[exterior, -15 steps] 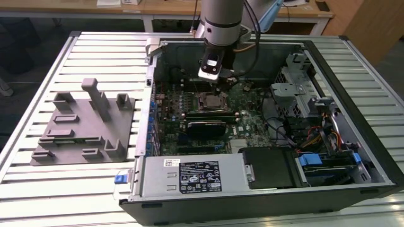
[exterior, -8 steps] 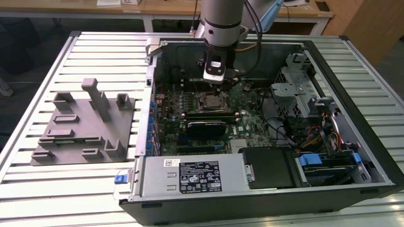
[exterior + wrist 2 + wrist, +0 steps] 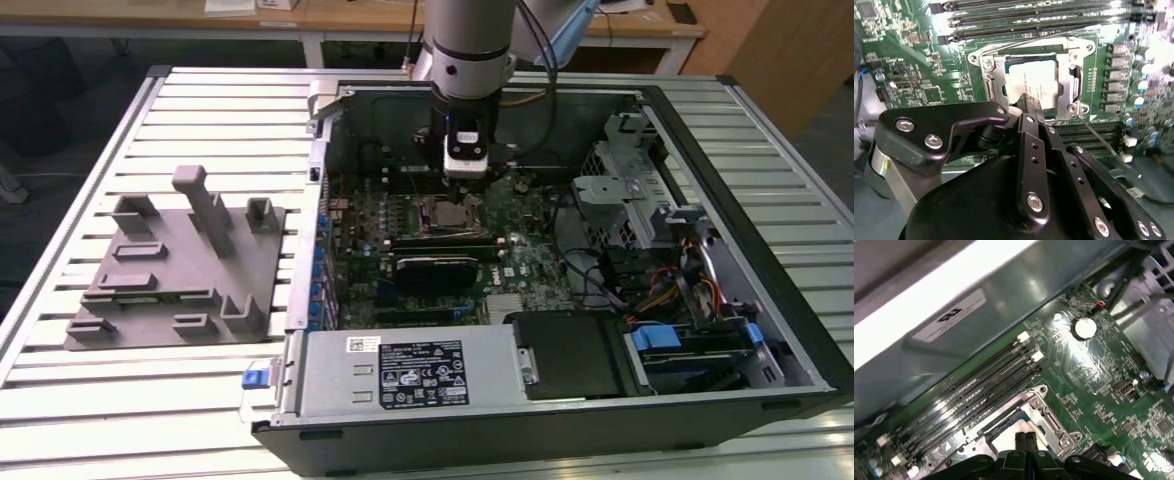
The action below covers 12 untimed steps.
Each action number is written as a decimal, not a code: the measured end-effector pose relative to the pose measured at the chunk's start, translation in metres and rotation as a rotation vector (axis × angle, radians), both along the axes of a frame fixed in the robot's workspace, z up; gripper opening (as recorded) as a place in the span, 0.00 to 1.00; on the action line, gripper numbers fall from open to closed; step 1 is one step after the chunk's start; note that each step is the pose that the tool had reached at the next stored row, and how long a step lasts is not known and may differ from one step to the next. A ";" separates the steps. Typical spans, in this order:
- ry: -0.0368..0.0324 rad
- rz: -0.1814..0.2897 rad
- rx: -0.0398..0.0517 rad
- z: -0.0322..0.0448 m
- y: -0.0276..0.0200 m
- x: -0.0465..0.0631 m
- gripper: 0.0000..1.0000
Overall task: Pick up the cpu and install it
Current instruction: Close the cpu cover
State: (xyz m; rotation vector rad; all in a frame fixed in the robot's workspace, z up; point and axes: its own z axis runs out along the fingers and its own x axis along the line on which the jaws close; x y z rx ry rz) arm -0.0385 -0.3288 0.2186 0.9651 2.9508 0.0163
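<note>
Apparently well into the install step, with gripper pinched shut on nothing, tips at or just above the cpu lying flat in the socket frame on the motherboard, likely calling for light, straight-down handling only.

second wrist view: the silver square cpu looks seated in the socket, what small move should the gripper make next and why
Probably a short, straight lift. The pale silver square cpu lies flat inside the metal socket frame. The gripper hangs at the chip's edge with its fingertips together, holding nothing. Rising clear, rather than sliding sideways, should avoid nudging the chip.
</note>
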 end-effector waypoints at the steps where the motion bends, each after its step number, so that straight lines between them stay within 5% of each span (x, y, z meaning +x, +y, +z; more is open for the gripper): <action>1: 0.0000 0.016 -0.0022 0.0000 0.0000 0.000 0.11; 12: 0.0009 0.195 -0.0307 -0.0005 -0.0001 0.000 0.11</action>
